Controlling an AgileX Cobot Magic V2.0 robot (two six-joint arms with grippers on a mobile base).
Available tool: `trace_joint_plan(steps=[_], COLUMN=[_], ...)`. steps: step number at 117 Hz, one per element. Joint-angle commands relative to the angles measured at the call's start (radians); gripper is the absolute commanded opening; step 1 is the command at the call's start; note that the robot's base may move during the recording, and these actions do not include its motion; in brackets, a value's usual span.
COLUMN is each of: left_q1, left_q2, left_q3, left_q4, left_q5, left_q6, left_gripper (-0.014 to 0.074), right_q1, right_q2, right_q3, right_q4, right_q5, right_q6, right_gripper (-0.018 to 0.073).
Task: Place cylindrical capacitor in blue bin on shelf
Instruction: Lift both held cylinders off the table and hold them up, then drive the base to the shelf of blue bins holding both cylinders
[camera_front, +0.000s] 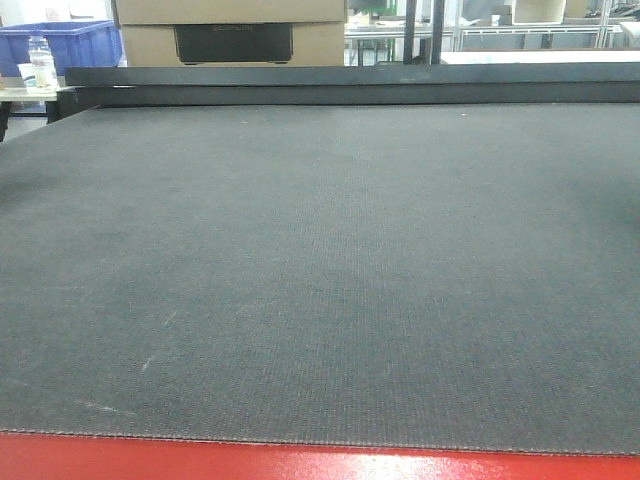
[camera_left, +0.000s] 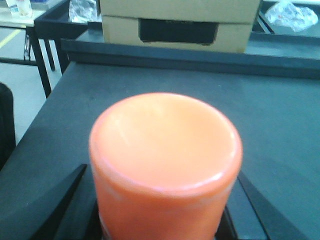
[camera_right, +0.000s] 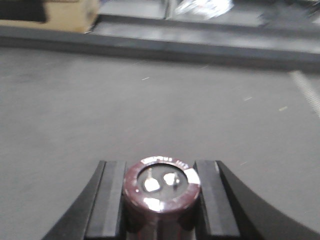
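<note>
A smooth orange cylinder fills the left wrist view end-on. My left gripper (camera_left: 165, 225) is shut on it, with black fingers (camera_left: 65, 205) showing on either side of it, above the dark mat. My right gripper (camera_right: 162, 205) is shut on the cylindrical capacitor, a dark maroon cylinder (camera_right: 161, 187) with two metal terminals on its top, pressed between both pads (camera_right: 112, 200). A blue bin (camera_front: 62, 42) stands far off at the back left. Metal shelving is in view at the back right. Neither gripper shows in the front view.
A dark grey mat (camera_front: 320, 280) covers the red-edged bench (camera_front: 300, 462), with a raised black rail (camera_front: 350, 85) along its far side. A cardboard box (camera_front: 232, 32) sits behind the rail. A clear bottle (camera_front: 41, 60) stands on a side table at the left.
</note>
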Motion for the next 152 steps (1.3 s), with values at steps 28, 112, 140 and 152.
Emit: trace_joint_plan(steps=[28, 112, 140, 152], left_q1=[-0.070, -0.114, -0.114, -0.114], left_q2=[-0.226, -0.396, -0.396, -0.396], left_q3=[0.029, 0.151, 0.151, 0.151], left_q4=[-0.006, -0.008, -0.008, -0.008], left_q5=[0.265, 0.221, 0.221, 0.221], left_q6=[0.028, 0.028, 0.028, 0.028], left_gripper=[-0.0111, -0.0111, -0.0111, -0.0111], right_q1=[0.076, 0.097, 0.097, 0.097], right_q2=[-0.084, -0.174, -0.172, -0.172], right_q3=[-0.050, -0.050, -0.050, -0.050], right_q4=[0.101, 0.098, 0.098, 0.098], right_q5=[0.218, 0.222, 0.222, 0.222], right_q6=[-0.008, -0.008, -0.008, -0.008], right_gripper=[-0.0102, -0.0102, -0.0102, -0.0102])
